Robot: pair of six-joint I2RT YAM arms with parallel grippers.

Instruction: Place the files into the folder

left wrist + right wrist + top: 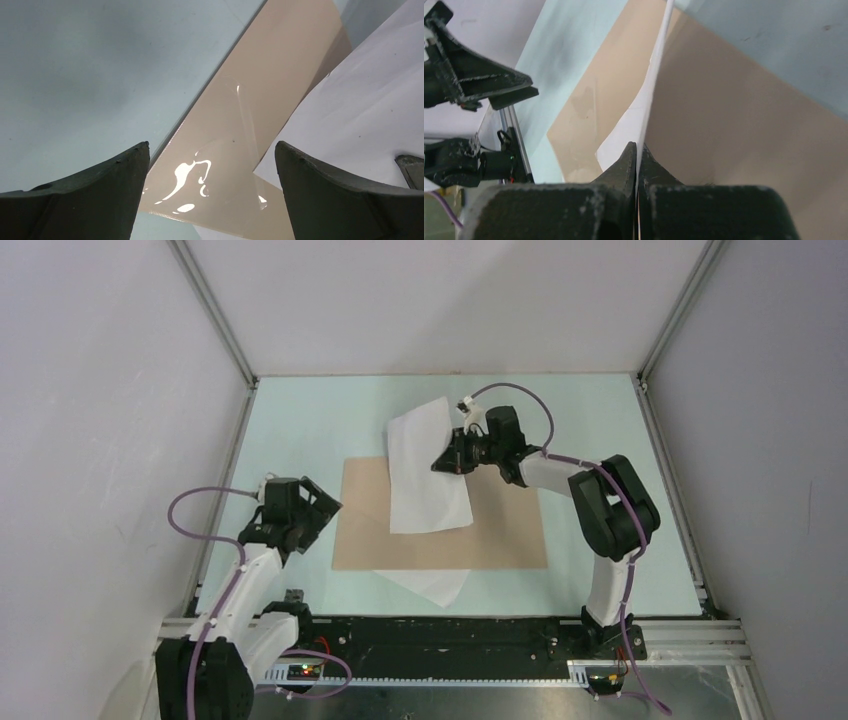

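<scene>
The tan folder [510,530] lies flat in the middle of the table. White files [425,475] stand tilted over it, lifted at their right edge. My right gripper [441,462] is shut on that edge; in the right wrist view its jaws [636,146] pinch the thin sheets [651,85] above the folder [734,125]. My left gripper [318,508] hangs open at the folder's left edge with nothing in it. In the left wrist view its jaws [212,146] stand wide over the folder [270,75] and its glossy clear sleeve [220,165], with the files [360,115] to the right.
Another white sheet [432,585] sticks out from under the folder's near edge. Pale green table [300,420] is ringed by white walls and an aluminium frame [215,310]. The left gripper [484,82] shows in the right wrist view.
</scene>
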